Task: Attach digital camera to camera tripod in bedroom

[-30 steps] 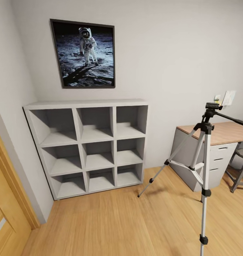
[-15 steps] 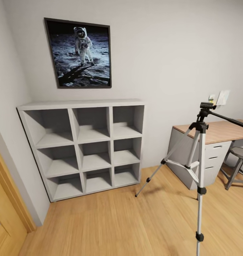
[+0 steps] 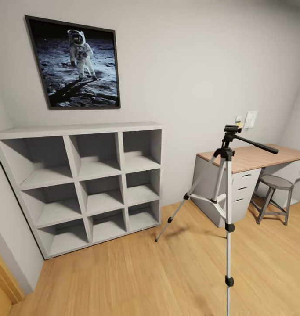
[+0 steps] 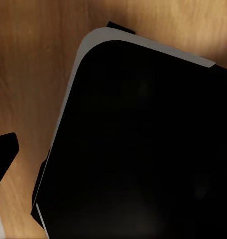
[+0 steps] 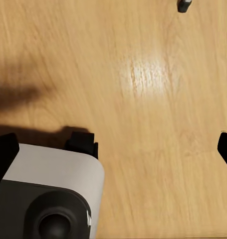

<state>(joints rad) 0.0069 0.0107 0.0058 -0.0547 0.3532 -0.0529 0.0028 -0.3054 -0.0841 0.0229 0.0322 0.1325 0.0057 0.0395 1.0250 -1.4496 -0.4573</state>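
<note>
Standing in the bedroom, we see the camera tripod [image 3: 228, 184] at the right of center in the head view, upright on the wood floor [image 3: 136, 276] with its 3 silver legs spread and its black head bare, pan handle pointing right. Nothing is mounted on that head, so the attaching is not done. At the left sits the white cube shelving [image 3: 86, 184] with 9 open cubes, under a framed astronaut picture [image 3: 75, 63]; at the far right are a desk [image 3: 255, 158] and a round stool [image 3: 275, 195], the desk close behind the tripod.

We find no digital camera in these pictures, so we cannot say where it is. In the right wrist view, dark finger tips show at the 2 side edges, far apart, over floor and part of the robot's own base [image 5: 48, 199], so we judge the right gripper [image 5: 113, 149] released and holding nothing. In the left wrist view, we cannot tell the left gripper's state.

By our judgement the task is early: fetching the camera and mounting it remain.
</note>
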